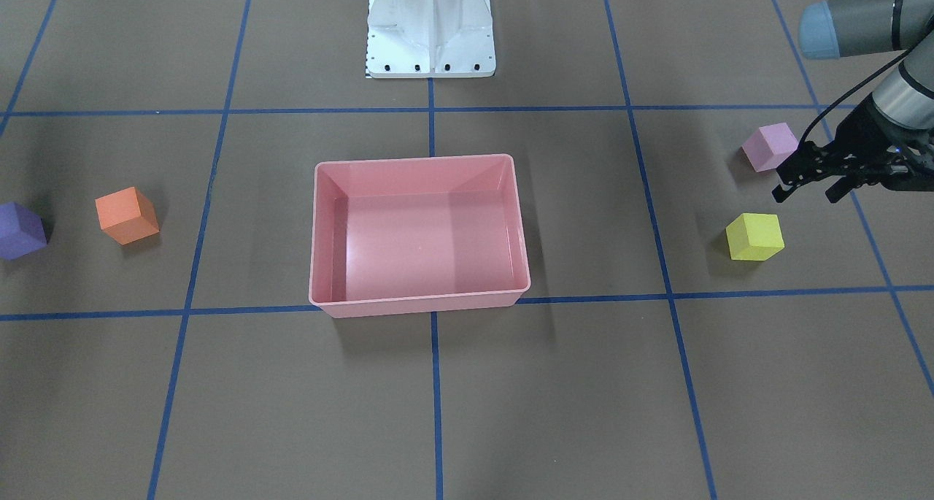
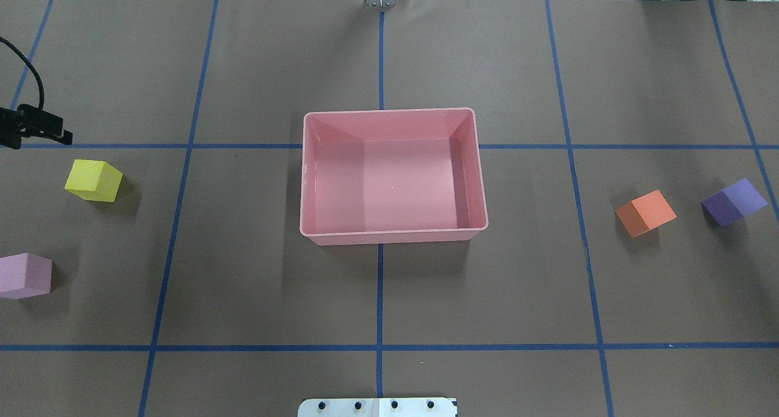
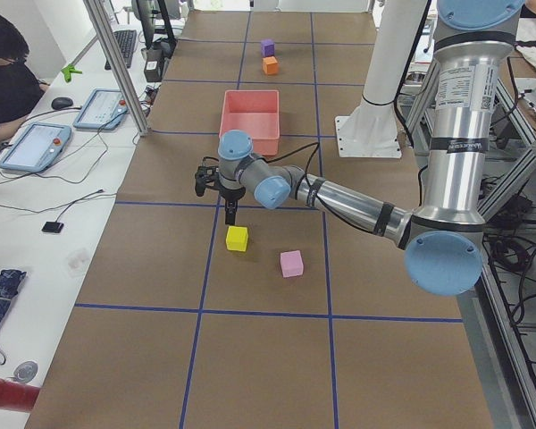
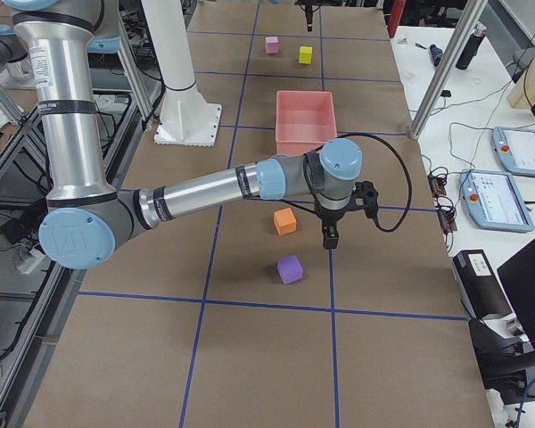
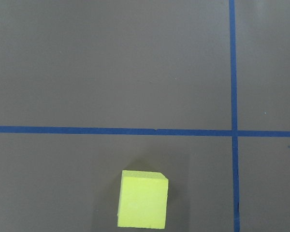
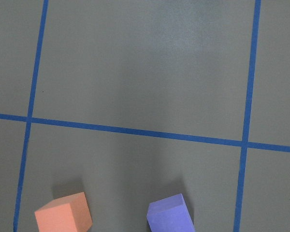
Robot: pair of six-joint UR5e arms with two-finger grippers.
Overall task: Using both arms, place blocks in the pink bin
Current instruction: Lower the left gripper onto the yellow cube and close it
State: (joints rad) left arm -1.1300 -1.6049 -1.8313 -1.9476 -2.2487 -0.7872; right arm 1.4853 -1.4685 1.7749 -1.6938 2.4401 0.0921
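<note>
At the table's left edge, for the left gripper (image 1: 805, 192): hangs above the brown paper just beside the yellow block (image 2: 92, 181), not centred over it. Brought straight down from there, could land a finger on the cube and tip or shove it instead of straddling it. Also by the left edge, nearer the robot's side: light pink block (image 2: 24, 275), close enough to be clipped by a low sweep. Mid-table: pink bin (image 2: 389, 111), with no block in it. Carried too low, could catch the rolled rim and slide the tub. Toward the right edge: orange block (image 2: 646, 212) and purple block (image 2: 733, 201), near each other but apart. Aimed at one, might bump the other. On the tools: left gripper with jaws parted, a clear gap between the fingers, holding and touching nothing. Right gripper (image 4: 329, 239) above the paper beside the orange and purple blocks. Its jaws are parted.
</note>
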